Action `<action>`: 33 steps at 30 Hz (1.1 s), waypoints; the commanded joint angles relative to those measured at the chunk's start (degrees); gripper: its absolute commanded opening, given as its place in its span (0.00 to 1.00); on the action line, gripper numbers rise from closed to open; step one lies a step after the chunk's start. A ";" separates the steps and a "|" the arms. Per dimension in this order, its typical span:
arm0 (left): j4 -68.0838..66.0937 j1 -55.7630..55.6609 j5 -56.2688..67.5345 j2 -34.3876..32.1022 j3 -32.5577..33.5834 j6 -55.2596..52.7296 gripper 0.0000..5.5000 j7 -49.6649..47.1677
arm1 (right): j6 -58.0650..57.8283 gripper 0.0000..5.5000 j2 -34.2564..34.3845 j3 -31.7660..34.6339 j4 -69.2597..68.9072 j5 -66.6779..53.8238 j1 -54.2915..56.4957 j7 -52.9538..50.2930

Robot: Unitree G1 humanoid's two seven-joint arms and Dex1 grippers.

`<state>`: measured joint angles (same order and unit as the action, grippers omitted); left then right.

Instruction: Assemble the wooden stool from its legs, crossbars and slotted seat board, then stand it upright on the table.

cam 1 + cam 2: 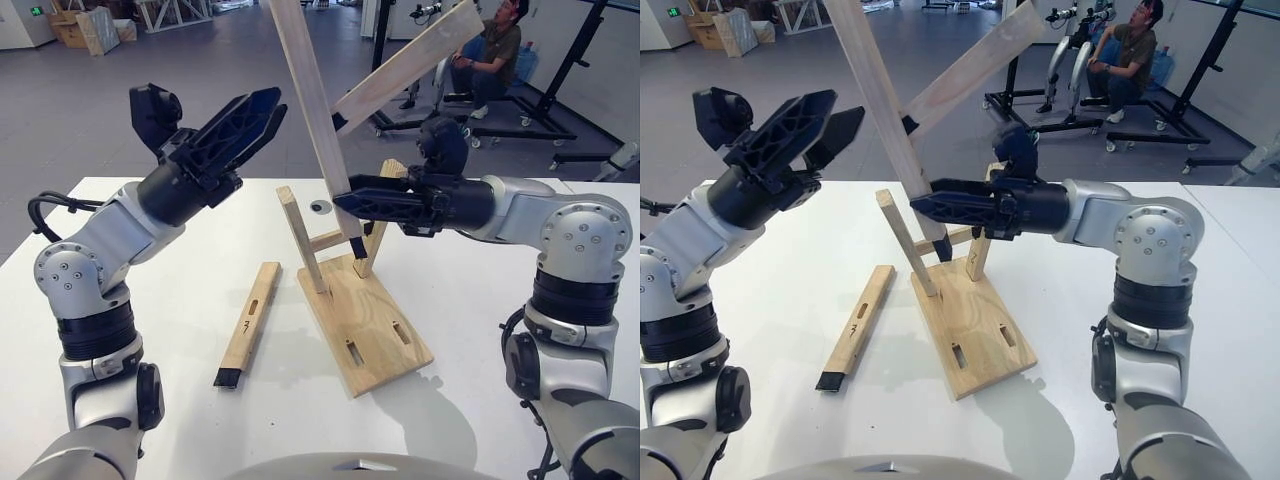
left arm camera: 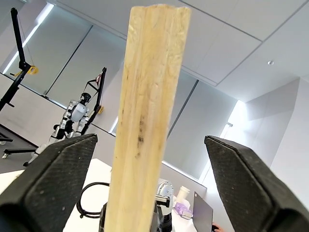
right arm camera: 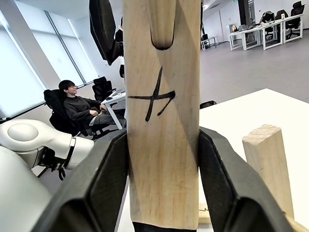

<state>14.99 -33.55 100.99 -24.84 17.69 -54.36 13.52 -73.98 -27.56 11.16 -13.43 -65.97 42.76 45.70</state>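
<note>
Wood leg clamped in right gripper over seat board; left gripper spread wide beside it. Looks like the leg-fitting step; next, push into slot.

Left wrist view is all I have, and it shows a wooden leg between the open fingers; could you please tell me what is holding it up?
Observer: The right gripper is shut on the tall leg near its lower end.
Operator: Thank you. Where does that lower end sit?
Observer: In the air, well above the seat board, which lies flat on the table.
</note>
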 commanded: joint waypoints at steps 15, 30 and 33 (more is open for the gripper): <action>-1.42 -2.70 8.28 -4.77 -7.00 0.01 0.74 -1.89 | 2.86 0.37 -3.55 -7.22 -4.85 0.24 -3.40 0.78; -2.59 -2.77 9.01 -7.19 -8.24 -0.61 0.44 -2.12 | 3.25 0.37 -3.58 -7.71 -5.52 -0.35 -4.48 -0.05; -1.91 -2.36 7.61 -7.81 -7.99 -0.81 0.44 -1.32 | 3.37 0.37 -3.66 -7.77 -5.47 -0.19 -4.73 -0.13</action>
<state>12.50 -35.98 109.35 -31.56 9.82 -54.66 11.27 -71.58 -30.66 3.17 -18.78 -66.62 38.54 46.38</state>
